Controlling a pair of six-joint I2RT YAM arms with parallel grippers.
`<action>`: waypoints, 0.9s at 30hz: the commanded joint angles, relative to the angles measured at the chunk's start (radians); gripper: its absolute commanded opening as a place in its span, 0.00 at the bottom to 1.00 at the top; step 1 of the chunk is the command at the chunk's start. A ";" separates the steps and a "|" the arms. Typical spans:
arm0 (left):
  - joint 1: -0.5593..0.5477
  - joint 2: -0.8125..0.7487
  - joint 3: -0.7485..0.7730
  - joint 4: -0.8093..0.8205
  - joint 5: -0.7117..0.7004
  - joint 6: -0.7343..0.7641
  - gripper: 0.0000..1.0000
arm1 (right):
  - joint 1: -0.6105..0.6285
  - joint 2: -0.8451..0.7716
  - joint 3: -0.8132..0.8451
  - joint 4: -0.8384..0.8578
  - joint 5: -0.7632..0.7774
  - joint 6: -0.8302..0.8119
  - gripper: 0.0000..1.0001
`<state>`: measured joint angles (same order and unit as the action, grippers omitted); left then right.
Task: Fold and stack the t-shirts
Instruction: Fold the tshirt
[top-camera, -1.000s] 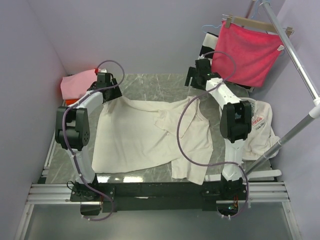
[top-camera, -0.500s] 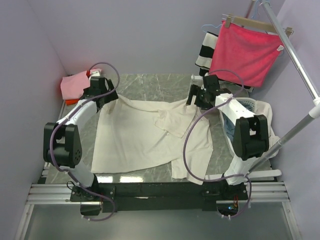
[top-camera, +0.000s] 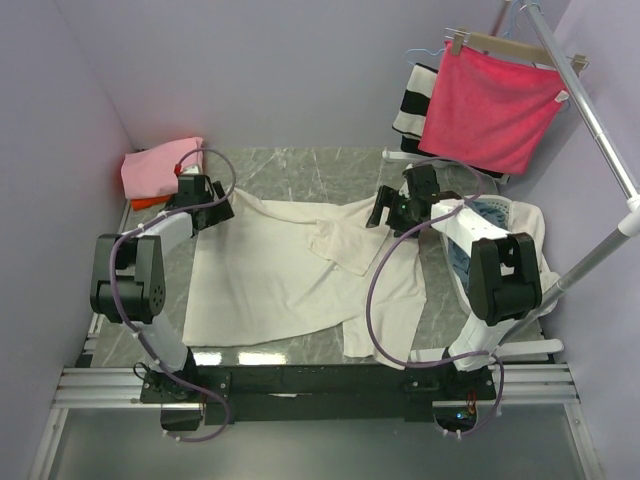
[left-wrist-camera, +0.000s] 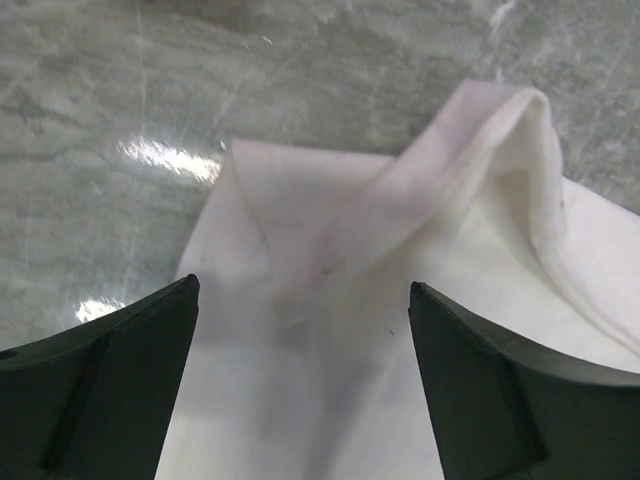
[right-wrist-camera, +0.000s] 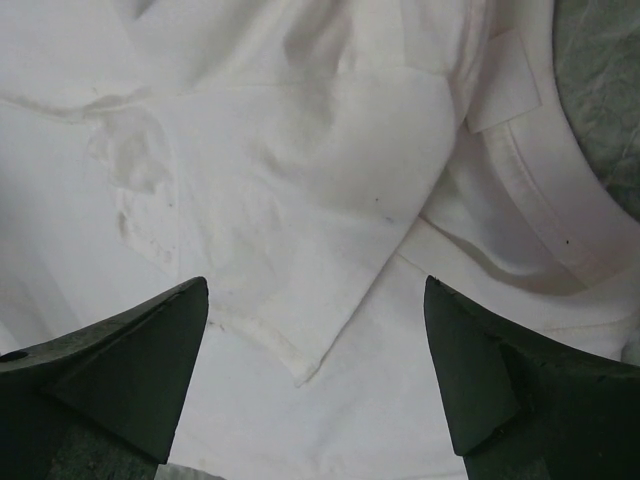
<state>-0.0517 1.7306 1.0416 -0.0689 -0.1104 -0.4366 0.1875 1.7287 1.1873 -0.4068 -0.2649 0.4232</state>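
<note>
The large cream t-shirt (top-camera: 290, 275) lies spread on the marble table, one sleeve folded inward near its middle (top-camera: 345, 245). The pink shirt (top-camera: 160, 163) sits folded at the far left corner on top of the orange-red one (top-camera: 143, 204). My left gripper (top-camera: 214, 211) is open and empty, low over the shirt's far left corner; the left wrist view shows that rumpled corner (left-wrist-camera: 420, 200) between the jaws (left-wrist-camera: 302, 285). My right gripper (top-camera: 384, 213) is open and empty over the shirt's far right part; the right wrist view shows the folded sleeve corner (right-wrist-camera: 310, 330) and collar (right-wrist-camera: 540, 200) under it (right-wrist-camera: 315, 282).
A bright red cloth (top-camera: 495, 105) hangs on a wooden hanger at back right, a striped cloth (top-camera: 412, 103) beside it. A basket (top-camera: 478, 213) with another white garment (top-camera: 522, 245) stands at the right. A metal rack pole (top-camera: 590, 110) slants across the right side.
My left gripper has come nearer and lower onto the shirt's far left corner. My right gripper has moved from the back of the table down over the shirt's right shoulder. The shirt itself has barely shifted.
</note>
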 joint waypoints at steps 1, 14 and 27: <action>0.018 0.044 0.031 0.118 0.029 0.078 0.84 | -0.002 0.005 0.021 0.017 -0.011 -0.023 0.93; 0.023 0.125 0.133 0.103 0.075 0.134 0.12 | -0.013 0.071 0.017 0.003 -0.046 -0.006 0.80; 0.023 0.121 0.213 0.012 0.018 0.206 0.01 | -0.013 0.166 0.054 0.065 -0.134 0.008 0.42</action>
<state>-0.0296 1.8717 1.2068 -0.0338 -0.0666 -0.2749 0.1802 1.8862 1.2015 -0.3813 -0.3622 0.4294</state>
